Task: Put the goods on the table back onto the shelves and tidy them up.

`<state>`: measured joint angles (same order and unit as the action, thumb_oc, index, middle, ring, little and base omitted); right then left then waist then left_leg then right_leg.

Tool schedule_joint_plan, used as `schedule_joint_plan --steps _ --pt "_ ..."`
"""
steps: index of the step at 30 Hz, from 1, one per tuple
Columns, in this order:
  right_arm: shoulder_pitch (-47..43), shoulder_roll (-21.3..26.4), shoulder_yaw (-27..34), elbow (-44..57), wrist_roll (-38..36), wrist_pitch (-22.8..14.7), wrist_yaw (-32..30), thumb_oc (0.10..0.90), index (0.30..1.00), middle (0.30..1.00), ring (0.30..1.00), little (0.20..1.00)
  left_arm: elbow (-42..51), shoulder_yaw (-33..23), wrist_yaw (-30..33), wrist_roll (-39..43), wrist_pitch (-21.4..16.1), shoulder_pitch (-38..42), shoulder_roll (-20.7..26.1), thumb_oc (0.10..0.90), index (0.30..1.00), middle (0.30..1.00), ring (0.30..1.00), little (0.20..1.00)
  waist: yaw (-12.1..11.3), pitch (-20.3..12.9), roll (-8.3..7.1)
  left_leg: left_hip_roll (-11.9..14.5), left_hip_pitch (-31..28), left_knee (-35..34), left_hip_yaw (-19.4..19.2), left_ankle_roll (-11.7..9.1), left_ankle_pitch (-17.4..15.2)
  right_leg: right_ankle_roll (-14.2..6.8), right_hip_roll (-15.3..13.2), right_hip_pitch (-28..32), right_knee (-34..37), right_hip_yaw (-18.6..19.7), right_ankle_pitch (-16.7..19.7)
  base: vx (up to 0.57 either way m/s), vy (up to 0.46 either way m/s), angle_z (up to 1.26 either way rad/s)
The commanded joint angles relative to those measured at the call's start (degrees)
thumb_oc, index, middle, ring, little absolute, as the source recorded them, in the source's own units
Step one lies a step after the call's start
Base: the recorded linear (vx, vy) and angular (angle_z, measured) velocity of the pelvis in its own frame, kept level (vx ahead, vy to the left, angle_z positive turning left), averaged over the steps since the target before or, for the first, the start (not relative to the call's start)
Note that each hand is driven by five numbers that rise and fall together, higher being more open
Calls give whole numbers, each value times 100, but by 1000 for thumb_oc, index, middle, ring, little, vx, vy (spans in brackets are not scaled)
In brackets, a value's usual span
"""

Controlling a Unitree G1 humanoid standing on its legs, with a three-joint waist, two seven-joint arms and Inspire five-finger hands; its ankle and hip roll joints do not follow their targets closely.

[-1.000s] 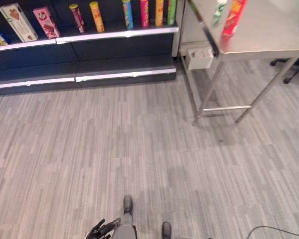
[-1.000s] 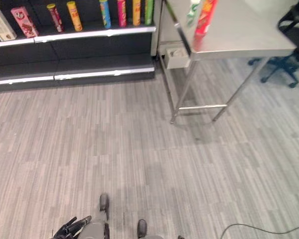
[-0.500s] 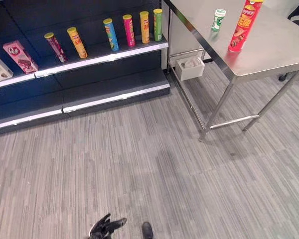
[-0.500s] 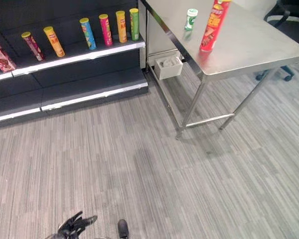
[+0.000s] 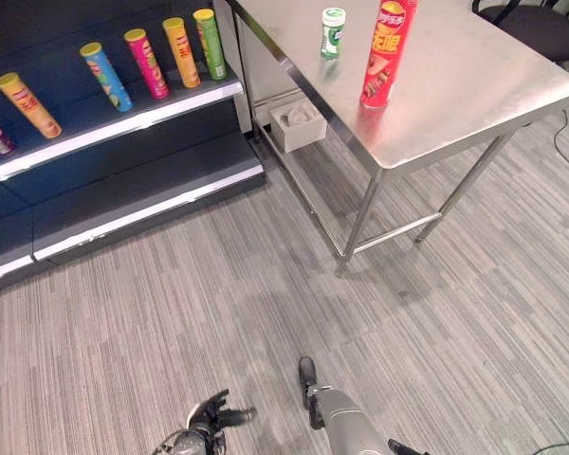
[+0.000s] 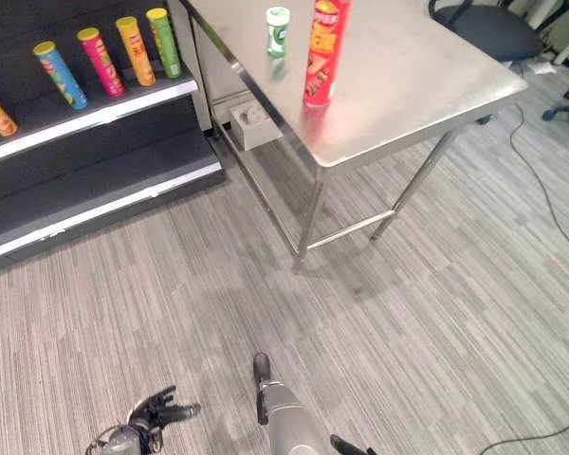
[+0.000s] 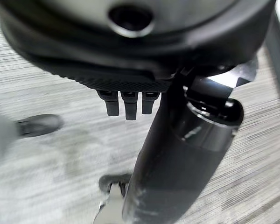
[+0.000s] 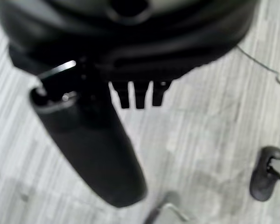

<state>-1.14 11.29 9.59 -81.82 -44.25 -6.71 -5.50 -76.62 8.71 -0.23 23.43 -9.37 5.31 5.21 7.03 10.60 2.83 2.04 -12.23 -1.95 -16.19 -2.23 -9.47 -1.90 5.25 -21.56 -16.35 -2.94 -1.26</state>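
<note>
I see both my left hand and right hand empty over the floor, fingers loosely extended; red can stands near the table edge.

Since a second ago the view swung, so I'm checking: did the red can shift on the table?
No. The red can stands by the green bottle near the table edge as before.

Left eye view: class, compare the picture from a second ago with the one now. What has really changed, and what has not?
The camera has swung towards the table, bringing more of it into view. Neither hand has taken hold of anything: the left hand hangs open well above the floor. The red can and white bottle stand as before, as do the cans on the shelf.
</note>
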Motion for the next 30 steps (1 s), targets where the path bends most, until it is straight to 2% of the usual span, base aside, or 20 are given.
schedule_joint_plan --steps 1,2,4,5,6,7,8,9,10,12,15,16,17,19,21,22,23,25,27,30 --pt "64 105 192 -235 -166 -63 -83 800 900 900 900 900 -61 -192 -34 117 -152 -30 261 800 900 900 900 900 -19 -236 117 -530 165 -305 -28 224 20 -479 -247 630 989 567 548 330 -74 21" --pt "61 177 239 -255 -208 -63 -67 800 900 900 900 900 -79 -206 -62 154 -169 -71 276 800 900 900 900 900 -45 -277 197 -497 114 -197 -39 158 53 -443 -220 756 1049 512 475 182 -96 8" --pt "19 232 267 -175 -265 -144 -48 800 900 900 900 900 -58 -112 -72 122 -200 -77 226 800 900 900 900 900 -91 -326 192 -424 357 643 -93 -85 312 -338 -239 1040 1227 525 475 292 -208 8" --pt "-37 253 208 58 -283 -234 -48 800 900 900 900 900 69 1 -63 154 -219 4 199 800 900 900 900 900 -129 -270 48 -288 727 1668 -239 -387 593 -226 -380 1305 1336 528 418 298 -244 47" --pt "-57 247 160 169 -262 -259 -50 800 900 900 900 900 159 54 -69 174 -230 31 205 800 900 900 900 900 -143 -259 -31 -170 890 2121 -358 -479 661 -184 -445 1412 1398 519 373 218 -185 66" --pt "-55 241 161 174 -260 -258 -54 800 900 900 900 900 162 56 -69 174 -228 30 209 800 900 900 900 900 -144 -256 -29 -151 913 2173 -356 -487 641 -177 -435 1413 1402 516 378 231 -127 36" --pt "-114 255 13 396 -126 -302 -100 800 900 900 900 900 326 135 -40 196 -256 81 211 800 900 900 900 900 -189 -234 -198 122 1145 2837 -705 -541 723 -100 -583 1633 1493 554 282 236 -95 -8" --pt "-120 246 -43 447 -64 -299 -100 800 900 900 900 900 376 147 -55 204 -246 85 202 800 900 900 900 900 -201 -235 -240 315 1187 2962 -918 -511 720 -83 -626 1737 1523 566 240 244 -87 -29" --pt "-115 247 -42 451 -62 -298 -103 800 900 900 900 900 379 149 -55 204 -244 80 200 800 900 900 900 900 -210 -207 -210 361 1173 3023 -916 -522 670 -79 -592 1772 1521 565 228 136 -5 -20" --pt "-120 263 -152 546 106 -279 -94 800 900 900 900 900 394 188 -95 118 -238 65 177 800 900 900 900 900 -238 -209 -291 582 1302 2873 -1128 -419 582 -102 -750 1856 1521 573 138 174 56 -6" --pt "-66 315 -258 520 474 -232 -105 800 900 900 900 900 317 108 -94 57 -194 1 133 800 900 900 900 900 -233 -290 -259 694 1365 1951 -854 -316 552 -195 -934 1806 1468 570 6 223 193 -1" --pt "-27 344 -211 376 569 -188 -145 800 900 900 900 900 297 26 -89 217 -198 -22 149 800 900 900 900 900 -274 -309 -167 797 1459 1103 -470 -390 826 -247 -1024 1786 1448 647 -112 187 218 37" --pt "-29 344 -211 375 569 -188 -145 800 900 900 900 900 297 25 -89 217 -199 -20 151 800 900 900 900 900 -275 -325 -172 788 1467 1070 -475 -389 858 -244 -1028 1764 1451 650 -101 201 234 14" --pt "-15 396 -121 253 548 -168 -225 800 900 900 900 900 316 -20 -106 431 -259 -45 152 800 900 900 900 900 -360 -295 -119 1013 1666 534 39 -514 1321 -269 -1120 1723 1385 787 -207 214 214 -62" --pt "-55 439 -49 110 532 -153 -275 800 900 900 900 900 303 -65 -88 611 -313 -50 142 800 900 900 900 900 -487 -265 -139 1230 1912 220 641 -607 1611 -346 -1277 1668 1387 1032 -271 285 306 -56" --pt "-95 471 -31 71 513 -147 -303 800 900 900 900 900 287 -92 -62 675 -349 -54 152 800 900 900 900 900 -533 -236 -158 1279 1985 152 929 -636 1665 -382 -1347 1629 1386 1203 -291 371 494 -58" --pt "-266 536 -38 9 438 -135 -315 800 900 900 900 900 261 -133 -23 823 -423 -50 164 800 900 900 900 900 -606 -214 -207 1306 2177 280 1337 -660 1555 -476 -1478 1474 1432 1576 -277 285 393 -89" --pt "-339 542 -27 10 425 -125 -290 800 900 900 900 900 247 -186 -31 879 -381 -2 190 800 900 900 900 900 -612 -252 -195 1281 2207 380 1320 -689 1459 -534 -1547 1426 1485 1674 -220 238 336 -150" --pt "-372 548 49 14 380 -98 -292 800 900 900 900 900 302 -112 -15 846 -423 116 228 800 900 900 900 900 -587 -273 -137 1169 2234 476 1035 -702 1258 -641 -1782 1411 1525 1814 -178 322 438 -141" --pt "-398 374 -38 195 398 -61 -295 800 900 900 900 900 441 293 71 260 -459 366 217 800 900 900 900 900 -454 -284 -165 751 2297 609 793 -529 936 -767 -2215 1341 1515 1956 191 331 476 -40"
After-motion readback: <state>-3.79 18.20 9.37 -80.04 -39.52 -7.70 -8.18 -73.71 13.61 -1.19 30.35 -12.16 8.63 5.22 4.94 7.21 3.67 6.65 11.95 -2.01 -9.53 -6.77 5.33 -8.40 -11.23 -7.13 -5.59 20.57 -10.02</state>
